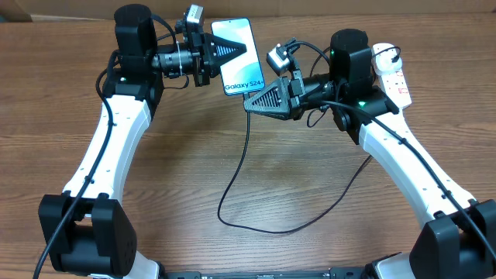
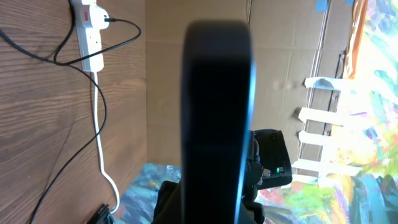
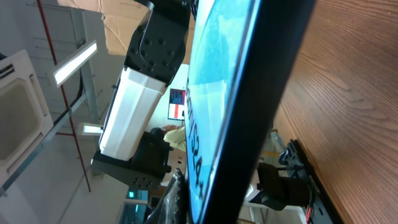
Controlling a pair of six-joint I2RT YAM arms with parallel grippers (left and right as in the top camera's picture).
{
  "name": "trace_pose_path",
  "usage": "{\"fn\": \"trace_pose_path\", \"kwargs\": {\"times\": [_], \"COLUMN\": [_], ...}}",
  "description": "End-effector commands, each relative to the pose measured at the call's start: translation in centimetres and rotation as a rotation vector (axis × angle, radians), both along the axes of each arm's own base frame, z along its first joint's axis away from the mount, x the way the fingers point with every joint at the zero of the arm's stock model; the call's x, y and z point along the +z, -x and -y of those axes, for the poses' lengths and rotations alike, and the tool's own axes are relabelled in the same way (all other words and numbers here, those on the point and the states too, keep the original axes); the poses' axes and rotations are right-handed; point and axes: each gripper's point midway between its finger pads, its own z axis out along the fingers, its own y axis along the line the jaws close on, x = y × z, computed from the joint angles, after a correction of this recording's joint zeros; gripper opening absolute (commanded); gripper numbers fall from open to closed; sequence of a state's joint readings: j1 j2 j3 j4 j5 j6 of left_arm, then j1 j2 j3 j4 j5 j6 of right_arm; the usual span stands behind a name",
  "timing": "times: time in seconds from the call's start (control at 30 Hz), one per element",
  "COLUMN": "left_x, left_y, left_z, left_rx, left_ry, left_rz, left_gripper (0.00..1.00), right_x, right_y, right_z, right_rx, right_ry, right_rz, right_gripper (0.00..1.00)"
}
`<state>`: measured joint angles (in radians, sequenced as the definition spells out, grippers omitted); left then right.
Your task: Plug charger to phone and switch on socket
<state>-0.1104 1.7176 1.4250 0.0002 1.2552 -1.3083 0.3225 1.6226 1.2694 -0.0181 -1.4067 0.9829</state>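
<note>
The phone [image 1: 239,58] has a light-blue screen with dark text and is held up off the table at the back centre. My left gripper [image 1: 231,50] is shut on its left long edge. In the left wrist view the phone [image 2: 217,118] is a dark edge-on slab. My right gripper [image 1: 251,101] is at the phone's near short edge, shut on the charger end. The black cable [image 1: 232,194] hangs from it, loops over the table and runs to the socket [image 1: 391,71] at the back right. The phone's screen [image 3: 217,106] is a slanted strip in the right wrist view. The connector tip is hidden.
The white power strip [image 2: 90,34] lies on the wooden table [image 1: 170,194], with a white plug in it and its thick white cord [image 2: 99,143] trailing away. A cardboard wall [image 2: 186,12] stands behind the table.
</note>
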Motion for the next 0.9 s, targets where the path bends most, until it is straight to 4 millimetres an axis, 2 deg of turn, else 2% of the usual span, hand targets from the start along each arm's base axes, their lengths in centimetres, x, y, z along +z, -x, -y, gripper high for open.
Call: {"fn": "trace_pose_path", "kwargs": {"times": [0.0, 0.23, 0.43, 0.87], "left_x": [2.11, 2.10, 1.24, 1.52], "left_y": [3.82, 3.97, 4.36, 4.63], "left_z": [1.12, 1.12, 1.08, 1.08], "left_rx": [-0.197, -0.207, -0.216, -0.236], "left_ry": [0.054, 0.054, 0.045, 0.052], "left_rz": [0.014, 0.033, 0.028, 0.056], "left_gripper": [0.04, 0.04, 0.04, 0.04], "right_x": [-0.71, -0.74, -0.87, -0.93], "right_y": [-3.22, -3.52, -3.95, -4.10], "right_z": [0.33, 0.59, 0.60, 0.59], "right_rx": [-0.161, -0.175, -0.201, -0.211], "right_ry": [0.039, 0.043, 0.051, 0.056], "right_rz": [0.031, 0.013, 0.008, -0.014], "right_gripper": [0.04, 0.04, 0.04, 0.04]}}
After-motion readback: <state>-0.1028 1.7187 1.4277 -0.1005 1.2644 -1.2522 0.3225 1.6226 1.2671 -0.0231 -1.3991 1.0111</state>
